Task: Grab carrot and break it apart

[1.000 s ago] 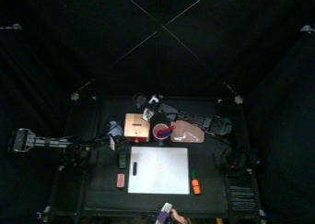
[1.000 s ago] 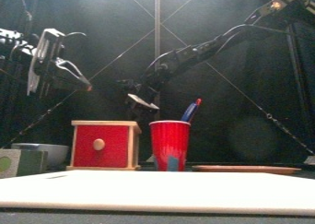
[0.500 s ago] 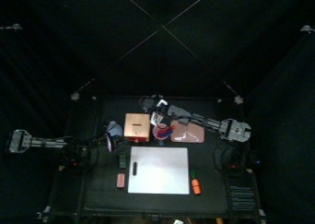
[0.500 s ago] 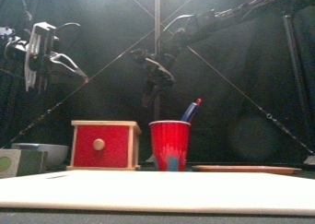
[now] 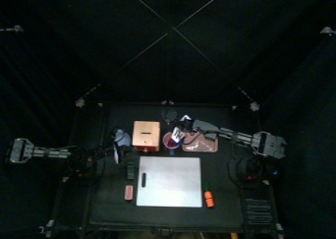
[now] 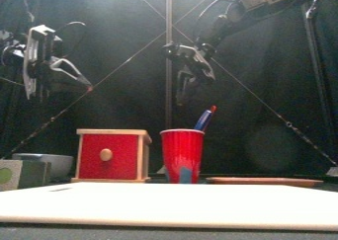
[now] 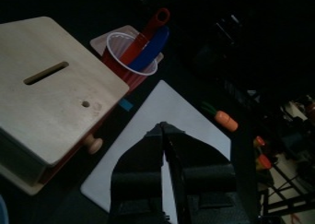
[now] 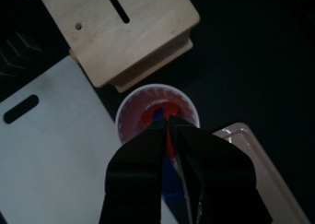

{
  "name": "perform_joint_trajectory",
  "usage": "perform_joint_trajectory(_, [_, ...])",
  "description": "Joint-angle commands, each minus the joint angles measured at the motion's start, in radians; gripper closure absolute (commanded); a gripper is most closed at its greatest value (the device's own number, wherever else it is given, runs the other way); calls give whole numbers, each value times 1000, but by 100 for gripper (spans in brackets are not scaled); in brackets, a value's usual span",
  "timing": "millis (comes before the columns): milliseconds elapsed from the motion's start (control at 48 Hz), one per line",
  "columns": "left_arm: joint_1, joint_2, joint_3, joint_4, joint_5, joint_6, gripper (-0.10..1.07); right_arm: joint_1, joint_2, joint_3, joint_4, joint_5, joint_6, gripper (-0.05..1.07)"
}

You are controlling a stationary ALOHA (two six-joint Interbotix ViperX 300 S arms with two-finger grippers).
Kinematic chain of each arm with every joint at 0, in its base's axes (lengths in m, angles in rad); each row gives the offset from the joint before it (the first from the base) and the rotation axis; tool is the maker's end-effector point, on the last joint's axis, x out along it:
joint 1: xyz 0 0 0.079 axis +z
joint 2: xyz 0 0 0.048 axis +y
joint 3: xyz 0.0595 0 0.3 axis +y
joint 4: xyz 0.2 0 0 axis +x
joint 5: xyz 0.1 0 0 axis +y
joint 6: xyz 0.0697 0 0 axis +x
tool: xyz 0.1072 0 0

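Observation:
A slender red stick stands in a red cup beside a blue stick. In the front view only its red tip shows above the cup. My right gripper hangs over the cup with its jaws together, well above the rim. In the right wrist view its tips lie over the cup's mouth. My left gripper hovers left of the wooden box, jaws together, holding nothing.
A wooden box with a red front stands left of the cup. A white cutting board lies in front. A tan plate is right of the cup. A stubby orange carrot and a reddish-pink block flank the board.
My right gripper has swung from behind the box rightwards and upwards until it hangs over the red cup. The left arm has barely shifted.

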Motion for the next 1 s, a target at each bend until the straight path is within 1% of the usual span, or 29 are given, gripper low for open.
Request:
perform_joint_trajectory(0, [3, 0, -9, 2, -3, 2, 61, -3, -66, 8, -2, -6, 41, 40])
perform_joint_trajectory(146, [6, 0, -5, 2, -3, 0, 61, -6, -109, 69, -11, 5, 95, 25])
perform_joint_trajectory(250, [11, 0, -2, 2, -3, 0, 61, -9, -140, 112, -8, 6, 115, 19])
perform_joint_trajectory(479, [37, 0, 2, 0, -3, -2, 61, -40, -179, 173, -9, 2, 124, 19])
perform_joint_trajectory(729, [37, 0, 8, -11, -3, -2, 61, -66, -163, 213, 3, -44, 124, 19])
perform_joint_trajectory(979, [37, 0, 14, -31, -3, -2, 61, -80, -149, 247, 48, -83, 123, 19])
